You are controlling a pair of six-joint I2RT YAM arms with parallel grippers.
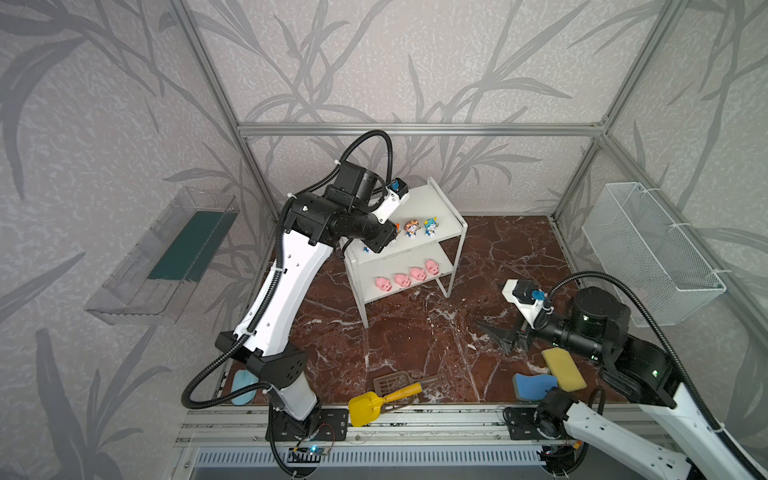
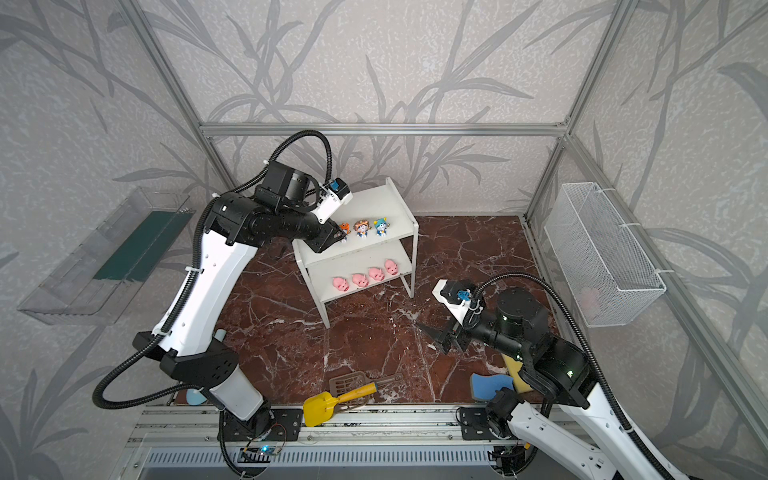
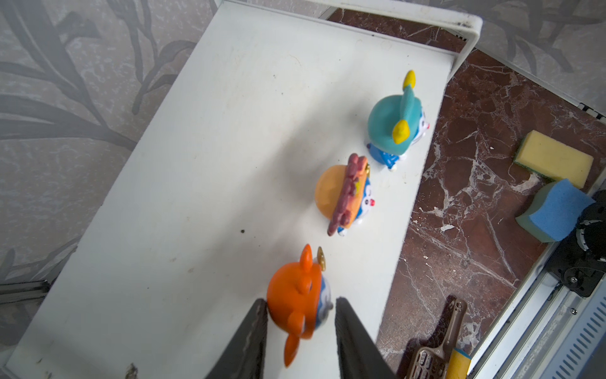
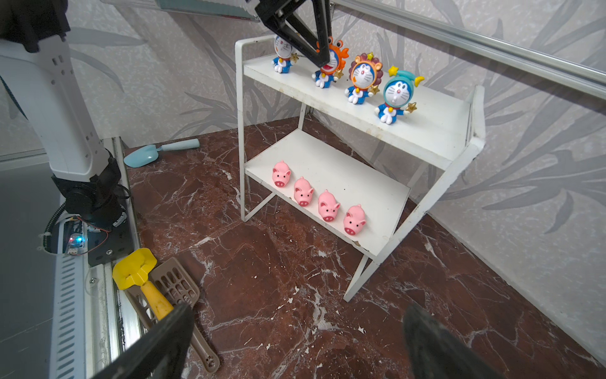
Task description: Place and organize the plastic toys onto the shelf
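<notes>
The white shelf point(image 1: 428, 205) point(image 4: 426, 131) stands at the back on the marble floor. Several pink pigs point(image 1: 402, 280) point(image 4: 303, 192) line its lower board. On the upper board stand the teal-hooded figurine point(image 3: 392, 128) point(image 4: 396, 95), the brown-maned one point(image 3: 342, 193) point(image 4: 362, 77), the orange one point(image 3: 295, 295) point(image 4: 333, 59) and a white-headed one point(image 4: 282, 49). My left gripper point(image 3: 300, 303) point(image 2: 338, 237) is over the upper board, shut on the orange figurine, which stands on the board. My right gripper point(image 4: 298, 311) point(image 1: 498, 332) hovers open and empty over the floor, right of the shelf.
A yellow scoop point(image 1: 365, 407) and a brown slotted scoop point(image 1: 390, 382) lie at the front edge. Blue sponge point(image 1: 534, 384) and yellow sponge point(image 1: 565, 368) lie under the right arm. A light-blue scoop point(image 4: 147, 156) is by the left base. Wire basket point(image 1: 652, 249) hangs right, clear tray point(image 1: 162, 257) left.
</notes>
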